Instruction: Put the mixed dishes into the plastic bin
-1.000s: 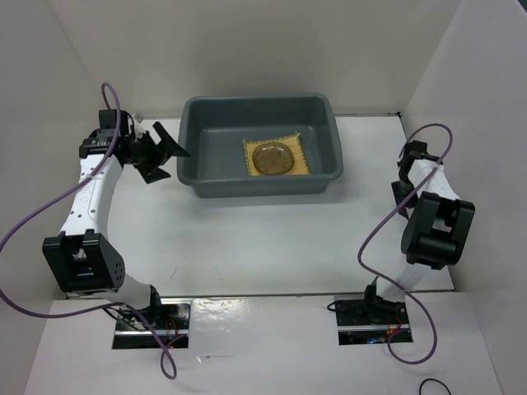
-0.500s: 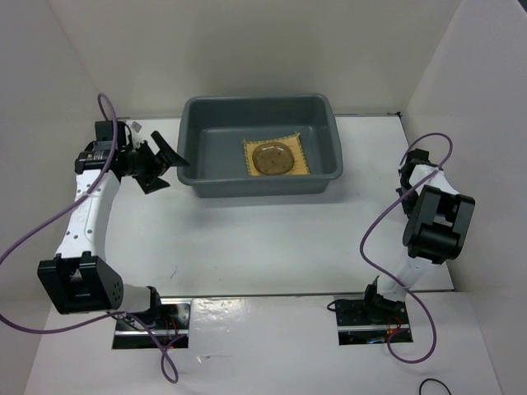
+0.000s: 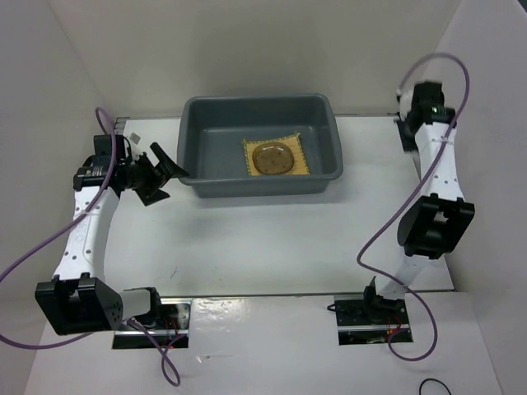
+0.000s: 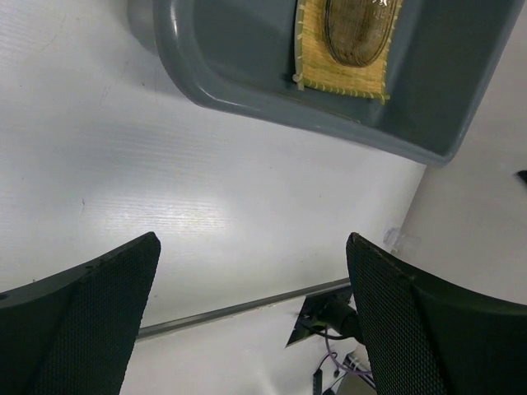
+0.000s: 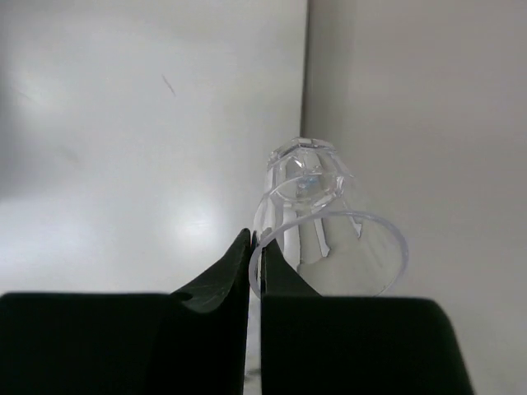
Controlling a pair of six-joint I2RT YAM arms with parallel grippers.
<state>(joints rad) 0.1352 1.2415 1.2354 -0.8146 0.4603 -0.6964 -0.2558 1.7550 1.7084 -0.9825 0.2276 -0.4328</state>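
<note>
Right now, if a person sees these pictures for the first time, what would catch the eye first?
The dark grey plastic bin in the middle stands out, with a yellow mat on its floor and a round transparent dish on the mat. At the far right, the right gripper pinches the rim of a clear cup. The left gripper is wide open beside the bin's left end.

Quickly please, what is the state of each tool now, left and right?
Left tool: open, holding nothing.
Right tool: shut on the rim of a clear cup.
</note>
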